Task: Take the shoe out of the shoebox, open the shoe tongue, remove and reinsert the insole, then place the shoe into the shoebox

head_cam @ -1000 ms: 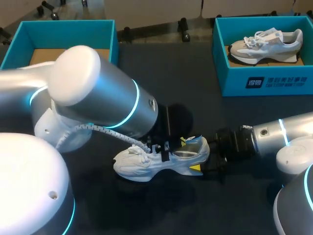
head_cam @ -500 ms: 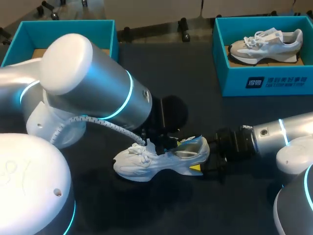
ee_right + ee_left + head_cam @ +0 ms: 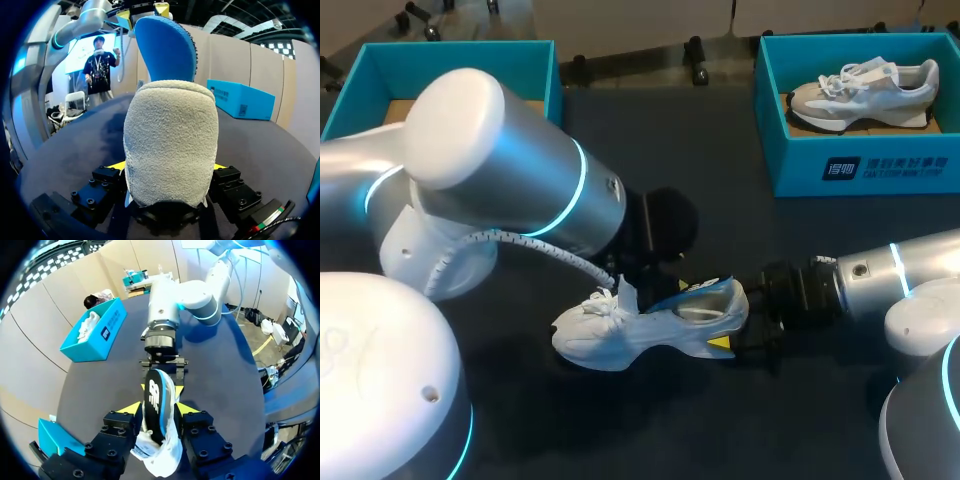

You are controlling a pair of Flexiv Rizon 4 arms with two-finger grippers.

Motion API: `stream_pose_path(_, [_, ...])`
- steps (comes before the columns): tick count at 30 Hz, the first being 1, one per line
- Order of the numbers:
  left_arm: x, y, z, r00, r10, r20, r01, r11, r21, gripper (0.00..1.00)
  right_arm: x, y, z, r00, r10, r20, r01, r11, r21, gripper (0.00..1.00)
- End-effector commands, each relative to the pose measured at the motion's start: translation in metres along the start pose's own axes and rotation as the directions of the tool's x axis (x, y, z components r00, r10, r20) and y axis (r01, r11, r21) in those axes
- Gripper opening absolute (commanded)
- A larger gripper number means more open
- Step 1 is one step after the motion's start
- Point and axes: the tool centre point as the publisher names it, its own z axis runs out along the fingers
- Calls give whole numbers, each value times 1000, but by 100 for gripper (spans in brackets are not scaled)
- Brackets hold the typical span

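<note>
holding shoe (image 3: 620,345) with right pincer (image 3: 169,166), left pincer (image 3: 156,407) clamping blue insole (image 3: 158,390), fingertips (image 3: 131,407) mostly hidden

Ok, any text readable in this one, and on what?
On the shoebox front wall: a white printed block and lines, too blurred to read.
On the insole: a white logo mark, no legible words.
No other text is legible.
</note>
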Motion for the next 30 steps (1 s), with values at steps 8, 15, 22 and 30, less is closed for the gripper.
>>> stream_pose_path(8, [-8, -5, 31, 1000, 2, -4, -2, 1000, -4, 42, 3, -3, 4, 1000, 0, 3, 0, 1000, 4, 0])
stream_pose_path(15, [-13, -4, 44, 1000, -6, -8, 6, 1000, -22, 40, 3, -3, 4, 1000, 0, 3, 0, 1000, 4, 0])
stream_pose_path(22, [-12, 0, 52, 1000, -6, -18, 5, 999, -40, 40, 3, -3, 4, 1000, 0, 3, 0, 1000, 4, 0])
stream_pose_path(30, [-14, 4, 62, 1000, -9, -19, 7, 998, -61, 39, 3, -3, 4, 1000, 0, 3, 0, 1000, 4, 0])
